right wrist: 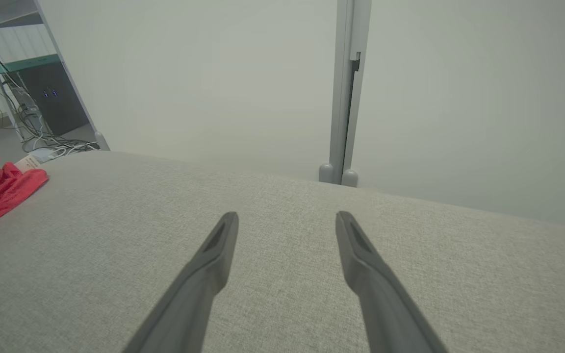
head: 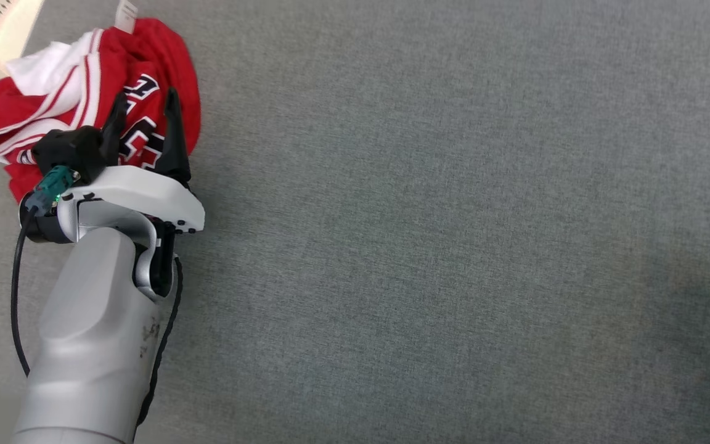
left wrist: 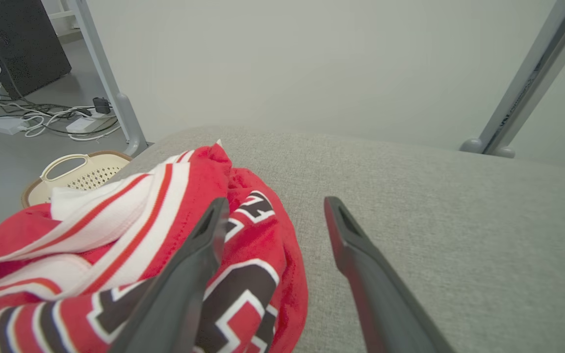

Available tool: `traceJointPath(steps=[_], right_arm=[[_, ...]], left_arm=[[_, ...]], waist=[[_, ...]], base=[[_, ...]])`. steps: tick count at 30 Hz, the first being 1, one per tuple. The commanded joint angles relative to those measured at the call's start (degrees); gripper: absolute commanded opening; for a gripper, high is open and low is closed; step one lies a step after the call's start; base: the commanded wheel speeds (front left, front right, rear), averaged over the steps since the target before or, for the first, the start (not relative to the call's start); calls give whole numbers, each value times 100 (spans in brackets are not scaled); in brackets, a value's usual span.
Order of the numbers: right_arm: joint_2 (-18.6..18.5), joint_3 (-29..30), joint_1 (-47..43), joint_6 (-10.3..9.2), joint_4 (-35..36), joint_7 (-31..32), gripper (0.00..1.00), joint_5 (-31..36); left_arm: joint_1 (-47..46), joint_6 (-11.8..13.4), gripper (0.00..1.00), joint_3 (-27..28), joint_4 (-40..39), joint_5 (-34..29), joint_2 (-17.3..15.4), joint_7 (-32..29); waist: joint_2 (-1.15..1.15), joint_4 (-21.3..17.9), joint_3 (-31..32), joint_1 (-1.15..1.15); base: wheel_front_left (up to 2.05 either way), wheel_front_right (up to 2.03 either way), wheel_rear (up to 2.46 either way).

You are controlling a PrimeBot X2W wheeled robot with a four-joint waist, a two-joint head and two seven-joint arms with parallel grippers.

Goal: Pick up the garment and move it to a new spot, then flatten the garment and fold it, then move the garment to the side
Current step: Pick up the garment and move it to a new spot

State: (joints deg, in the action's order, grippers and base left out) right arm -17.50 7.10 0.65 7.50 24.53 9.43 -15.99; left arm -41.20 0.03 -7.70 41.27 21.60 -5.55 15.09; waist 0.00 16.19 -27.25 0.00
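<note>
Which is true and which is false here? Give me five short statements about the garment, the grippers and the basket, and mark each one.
1. The red garment lies bunched at the left of the grey surface. True.
2. The left gripper is shut on the garment. False: it is open, over the garment's edge.
3. The right gripper is open above bare surface. True.
4. The garment is already folded flat. False: it is crumpled.
5. A pale basket stands beyond the garment. True.

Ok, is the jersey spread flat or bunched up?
Bunched up. The jersey lies in a crumpled heap at the far left corner of the grey surface, layers overlapping, lettering partly hidden.
</note>
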Motion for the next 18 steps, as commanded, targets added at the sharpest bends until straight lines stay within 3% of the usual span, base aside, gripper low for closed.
traceJointPath(steps=[1, 6, 8, 9, 18], right_arm=[[-35, 16, 106, -3, -5, -42, 100, -22], [-72, -12, 225, -3, -102, -115, 100, -27], [-73, -4, 275, -3, -153, -145, 100, -14], [-63, 2, 288, -3, -188, -154, 100, -7], [-25, -98, 299, -3, -437, -334, 100, 47]], left_arm=[[-225, -47, 100, 91, 417, 85, -45, 7], [-727, -57, 100, 230, 1618, 194, -71, -6], [-796, -105, 59, 275, 1811, 194, -97, -13], [-827, -66, 0, 310, 1833, 161, -131, -13], [-278, 89, 0, 695, 545, -351, -230, 4]], waist=[[0, -201, -507, 0], [0, -236, -623, 0], [0, -246, -623, 0], [0, -246, -603, 0], [0, -338, -55, 0]], base=[[0, 0, 0], [0, 0, 0], [0, 0, 0], [0, 0, 0], [0, 0, 0]])
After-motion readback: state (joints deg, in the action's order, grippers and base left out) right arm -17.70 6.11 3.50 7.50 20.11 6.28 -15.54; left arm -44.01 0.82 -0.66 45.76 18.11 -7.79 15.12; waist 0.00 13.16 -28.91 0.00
